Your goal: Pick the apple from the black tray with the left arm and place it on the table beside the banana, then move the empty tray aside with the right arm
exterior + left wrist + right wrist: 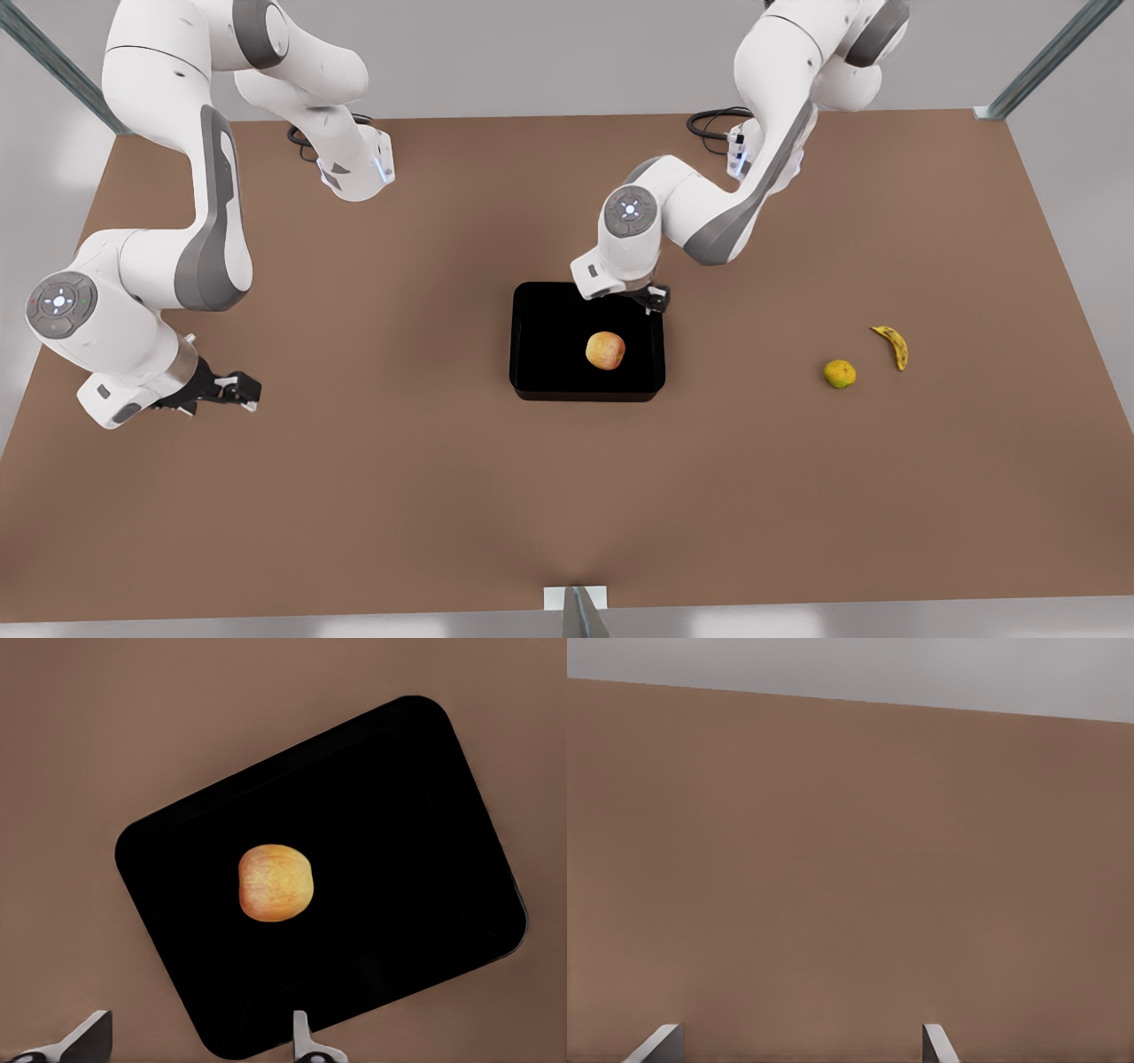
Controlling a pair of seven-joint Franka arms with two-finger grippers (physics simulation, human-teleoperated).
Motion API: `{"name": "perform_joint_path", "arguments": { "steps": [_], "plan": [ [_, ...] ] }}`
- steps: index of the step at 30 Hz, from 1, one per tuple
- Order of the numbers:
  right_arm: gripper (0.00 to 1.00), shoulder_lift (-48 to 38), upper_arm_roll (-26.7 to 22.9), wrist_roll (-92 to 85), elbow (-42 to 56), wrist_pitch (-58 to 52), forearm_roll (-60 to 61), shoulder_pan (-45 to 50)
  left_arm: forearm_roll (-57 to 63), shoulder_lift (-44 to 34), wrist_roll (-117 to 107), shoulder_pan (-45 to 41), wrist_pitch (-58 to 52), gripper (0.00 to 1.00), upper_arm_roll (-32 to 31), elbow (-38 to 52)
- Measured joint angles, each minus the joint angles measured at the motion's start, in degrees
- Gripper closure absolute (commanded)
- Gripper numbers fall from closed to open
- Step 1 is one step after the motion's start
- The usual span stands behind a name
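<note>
Over the black tray's (540,354) far edge hangs the left gripper (654,299), jaws wide; the right gripper (232,390), also open, is well away from the tray.

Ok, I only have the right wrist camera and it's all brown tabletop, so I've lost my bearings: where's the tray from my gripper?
Observer: The black tray sits in the middle of the table. Your right gripper waits open, well off toward the front view's left.
Operator: Is the apple out?
Observer: No, the apple lies in the tray, with nothing touching it.
Operator: And the other arm?
Observer: The left gripper hangs open over the tray's far edge, not yet at the apple.
Operator: Where's the banana?
Observer: The banana lies toward the front view's right, beside a small yellow-green fruit.
</note>
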Motion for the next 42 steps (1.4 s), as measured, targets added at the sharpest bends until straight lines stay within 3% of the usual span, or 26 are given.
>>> {"name": "perform_joint_path", "arguments": {
  "steps": [4, 13, 42],
  "plan": [
    [0.00, 0.1, 0.0, -0.1, 0.0, -0.7, 0.0, 0.0, 0.2, 2.8, -5.6, 0.5, 5.7, 0.00, 0.2, -3.4],
    [0.00, 0.1, 0.0, -0.2, 0.0, -1.3, 0.0, 0.0, 3.8, 12.6, -13.7, -0.6, 17.5, 0.00, 0.9, 0.4],
    [0.00, 0.5, 0.0, -0.4, 0.0, -1.4, -0.1, 0.0, 16.0, 14.0, -26.6, -3.4, 26.9, 0.00, 0.8, -5.5]
  ]
}}
